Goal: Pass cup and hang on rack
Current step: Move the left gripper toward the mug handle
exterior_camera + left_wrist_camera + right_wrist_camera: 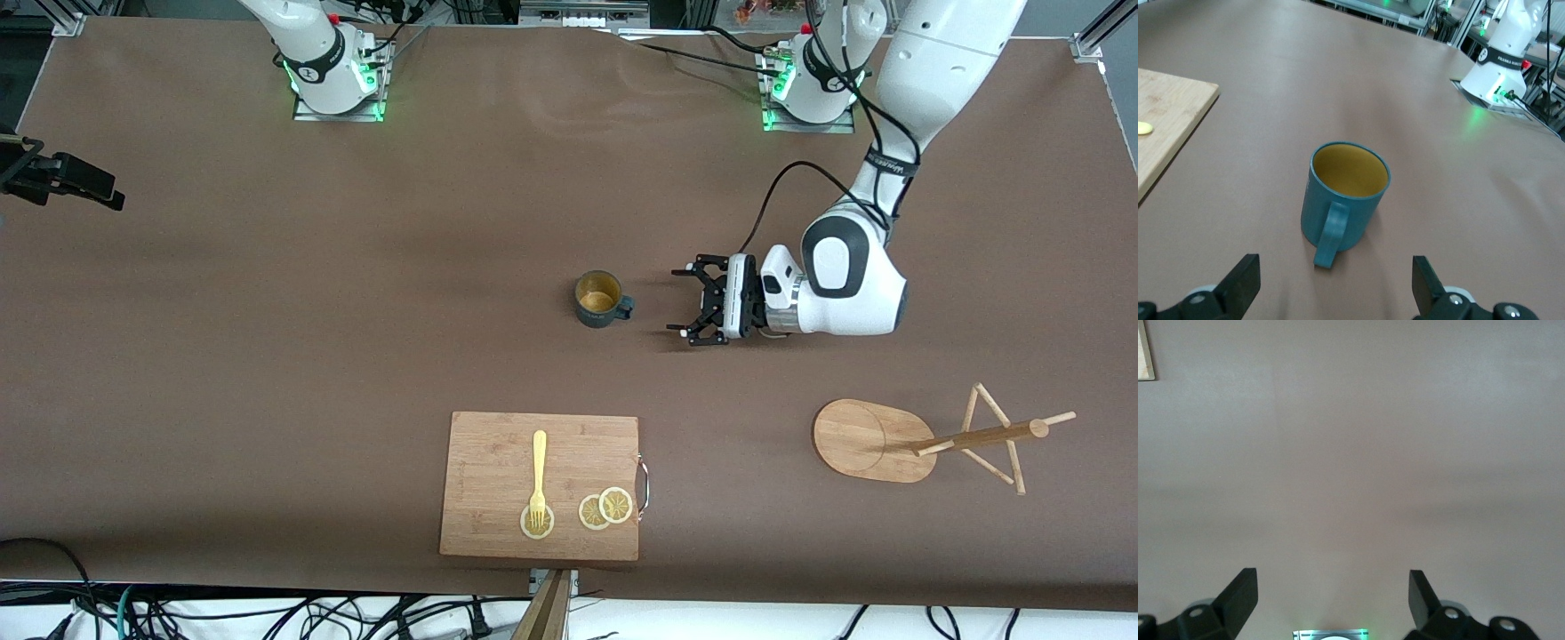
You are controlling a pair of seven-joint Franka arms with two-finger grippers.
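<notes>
— Nothing is hung yet: the cup [602, 300] stands upright mid-table, its handle toward the left gripper [692, 301], whose jaws are spread wide and empty, low beside it.

— And the rest?

— Right gripper [1331, 597] waits open, empty; rack [942, 437] bare — grasp and hanging remain.

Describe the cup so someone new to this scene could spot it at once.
Start at the bamboo cutting board by the front camera; farther from that camera stands the cup, alone on bare table, facing the open left gripper. Dark teal outside, yellowish inside, small handle.
</notes>
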